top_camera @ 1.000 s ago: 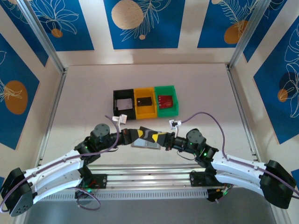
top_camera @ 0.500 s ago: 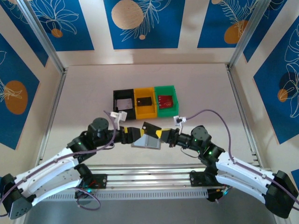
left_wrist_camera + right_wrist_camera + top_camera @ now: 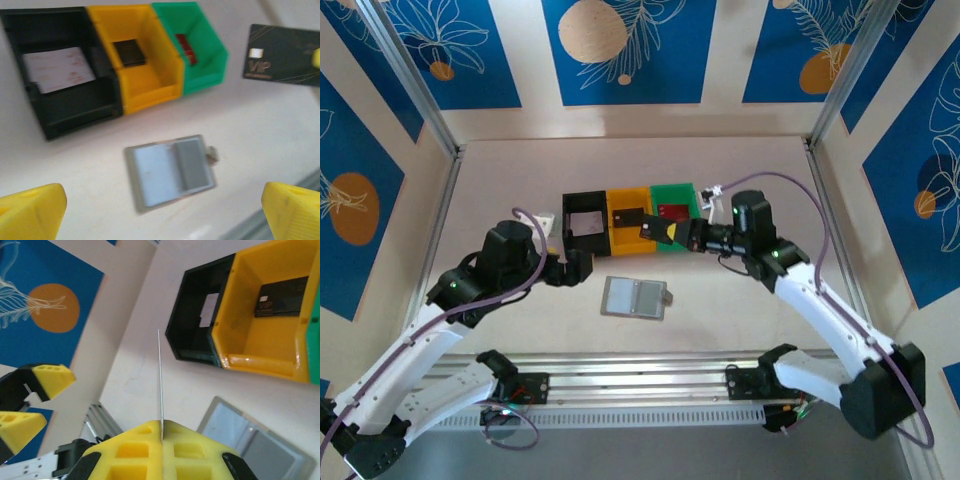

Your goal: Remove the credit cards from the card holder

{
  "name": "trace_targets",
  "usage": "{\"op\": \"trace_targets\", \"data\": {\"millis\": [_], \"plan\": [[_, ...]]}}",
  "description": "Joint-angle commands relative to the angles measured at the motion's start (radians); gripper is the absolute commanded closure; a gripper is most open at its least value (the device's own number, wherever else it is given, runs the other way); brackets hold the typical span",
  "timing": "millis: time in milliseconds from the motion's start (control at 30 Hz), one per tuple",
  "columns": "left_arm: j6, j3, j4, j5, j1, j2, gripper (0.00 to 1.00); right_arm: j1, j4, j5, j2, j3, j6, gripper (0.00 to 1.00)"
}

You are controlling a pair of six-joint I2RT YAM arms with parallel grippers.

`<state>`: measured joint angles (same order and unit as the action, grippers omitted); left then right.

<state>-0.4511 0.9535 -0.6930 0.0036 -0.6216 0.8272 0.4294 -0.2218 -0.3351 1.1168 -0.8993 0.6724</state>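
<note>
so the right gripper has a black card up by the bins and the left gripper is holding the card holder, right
No: the left gripper is open and holds nothing. The card holder lies open on the table, as the left wrist view shows. The right gripper does have the black card.

Right gripper (image 3: 161,426) sits at the bottom edge, yellow jaws pressed tight on a credit card (image 3: 160,375). The card is edge-on, a thin pale line standing straight up from them. Beyond it is the black bin (image 3: 192,347) with a white card (image 3: 208,310) inside. Touching that is the yellow bin (image 3: 250,347), holding a dark card (image 3: 281,296) marked VIP. A sliver of green bin (image 3: 314,321) shows at the right edge. Low right, the card holder (image 3: 250,440) lies open on the counter (image 3: 195,385). Far left, the left gripper (image 3: 32,402), jaws apart, and a blue wall panel (image 3: 30,270) above.
</note>
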Motion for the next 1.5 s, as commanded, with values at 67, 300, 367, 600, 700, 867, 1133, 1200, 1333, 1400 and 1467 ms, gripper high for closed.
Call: {"op": "trace_targets", "data": {"millis": [67, 300, 367, 600, 700, 867, 1133, 1200, 1333, 1400, 1467], "plan": [[0.058, -0.056, -0.054, -0.230, 0.012, -0.063, 0.00, -0.004, -0.223, -0.029, 0.168, -0.163, -0.124, 1.00], [0.074, -0.117, -0.038, -0.339, 0.012, -0.115, 0.00, 0.002, -0.291, 0.009, 0.411, -0.357, -0.138, 1.00], [0.074, -0.116, -0.040, -0.359, 0.012, -0.118, 0.00, 0.009, -0.307, 0.026, 0.484, -0.419, -0.149, 1.00], [0.065, -0.123, -0.062, -0.425, 0.012, -0.133, 0.00, 0.015, -0.350, 0.048, 0.712, -0.616, -0.152, 1.00], [0.061, -0.131, -0.057, -0.433, 0.012, -0.149, 0.00, 0.025, -0.399, 0.057, 0.817, -0.725, -0.163, 1.00], [0.063, -0.134, -0.055, -0.439, 0.011, -0.161, 0.00, 0.048, -0.474, 0.098, 0.943, -0.874, -0.197, 1.00], [0.066, -0.139, -0.050, -0.439, 0.011, -0.165, 0.00, 0.050, -0.526, 0.098, 1.072, -1.001, -0.207, 1.00], [0.068, -0.139, -0.050, -0.439, 0.011, -0.163, 0.00, 0.054, -0.540, 0.102, 1.098, -1.026, -0.212, 1.00], [0.070, -0.139, -0.048, -0.438, 0.013, -0.160, 0.00, 0.055, -0.547, 0.103, 1.140, -1.057, -0.214, 1.00], [0.071, -0.139, -0.047, -0.438, 0.013, -0.160, 0.00, 0.055, -0.549, 0.101, 1.155, -1.070, -0.214, 1.00], [0.072, -0.140, -0.047, -0.437, 0.012, -0.160, 0.00, 0.054, -0.554, 0.096, 1.174, -1.090, -0.214, 1.00]]}}
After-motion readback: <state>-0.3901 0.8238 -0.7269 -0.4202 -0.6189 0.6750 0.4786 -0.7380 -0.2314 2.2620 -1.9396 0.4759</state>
